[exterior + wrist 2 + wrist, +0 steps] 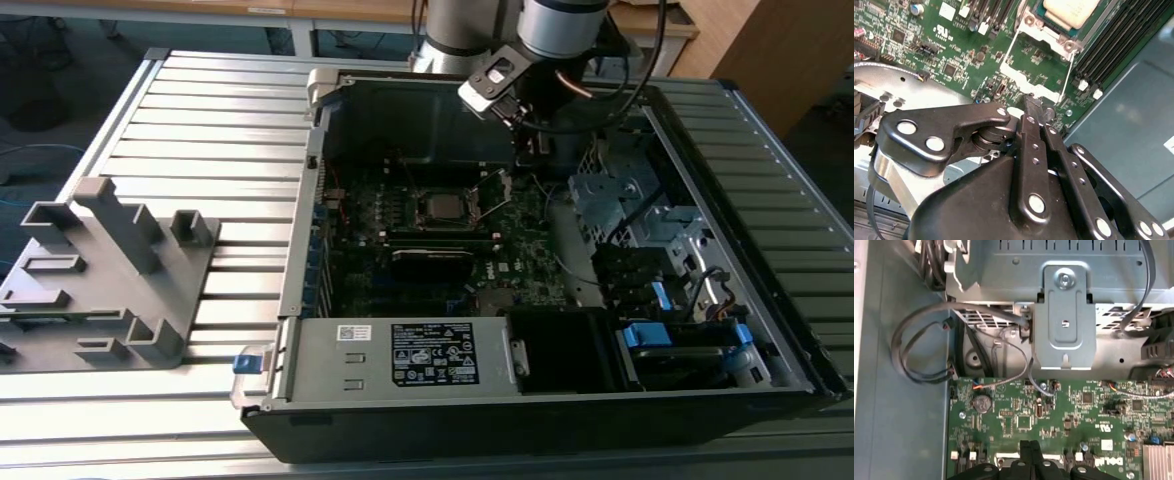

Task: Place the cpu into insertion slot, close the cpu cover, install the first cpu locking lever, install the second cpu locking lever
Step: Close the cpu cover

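A ribbed aluminium table (200, 120) carries the open black computer case (534, 425). We see the square silver-topped cpu (1069, 9) seated in its dark square insertion slot (1043, 11). Our black gripper (1035, 107), fingers together, sits at the thin metal cpu cover (1029, 82)'s raised edge; we'd lower it squarely, without scraping.

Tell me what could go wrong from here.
1. The shut gripper sits at the edge of the open cpu cover; it might slip and strike the motherboard.
2. The cpu lies uncovered, so a knock could shift it.
3. Loose cables by the arm could snag.
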Motion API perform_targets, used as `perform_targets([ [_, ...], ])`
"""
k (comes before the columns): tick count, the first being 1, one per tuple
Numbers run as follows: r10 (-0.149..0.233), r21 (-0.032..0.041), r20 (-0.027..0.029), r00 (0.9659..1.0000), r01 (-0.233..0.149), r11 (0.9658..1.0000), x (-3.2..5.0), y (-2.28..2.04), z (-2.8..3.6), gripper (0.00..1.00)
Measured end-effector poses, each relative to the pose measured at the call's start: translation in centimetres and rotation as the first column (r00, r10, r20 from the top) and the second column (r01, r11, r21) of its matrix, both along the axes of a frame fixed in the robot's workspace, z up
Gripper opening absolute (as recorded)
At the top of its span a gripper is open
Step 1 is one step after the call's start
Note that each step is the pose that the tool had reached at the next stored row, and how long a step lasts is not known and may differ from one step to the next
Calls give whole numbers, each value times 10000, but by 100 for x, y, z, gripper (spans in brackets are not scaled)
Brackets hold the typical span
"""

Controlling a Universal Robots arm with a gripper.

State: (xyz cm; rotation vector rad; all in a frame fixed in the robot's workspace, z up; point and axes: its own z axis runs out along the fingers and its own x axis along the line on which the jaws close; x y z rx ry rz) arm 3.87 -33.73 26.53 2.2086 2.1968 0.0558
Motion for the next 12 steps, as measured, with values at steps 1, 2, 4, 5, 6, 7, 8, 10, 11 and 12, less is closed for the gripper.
perform_targets([
  [1,-20,1,0,10000,20,10000,13,0,-4,10],
  [2,-45,-1,0,10000,45,10000,26,0,-7,10],
  [4,-96,1,0,10000,96,10000,42,0,-15,10],
  [5,-127,2,1,9999,127,9999,50,0,-21,10],
  [6,-156,1,0,9999,156,9999,56,0,-27,10],
  [7,-186,1,0,9998,186,9998,62,0,-34,10],
  [8,-216,1,0,9998,216,9998,68,0,-42,10],
  [10,-276,1,0,9996,276,9996,78,0,-57,10],
  [11,-309,1,0,9995,309,9995,82,0,-66,10],
  [12,-347,1,0,9994,347,9994,85,0,-73,10],
])
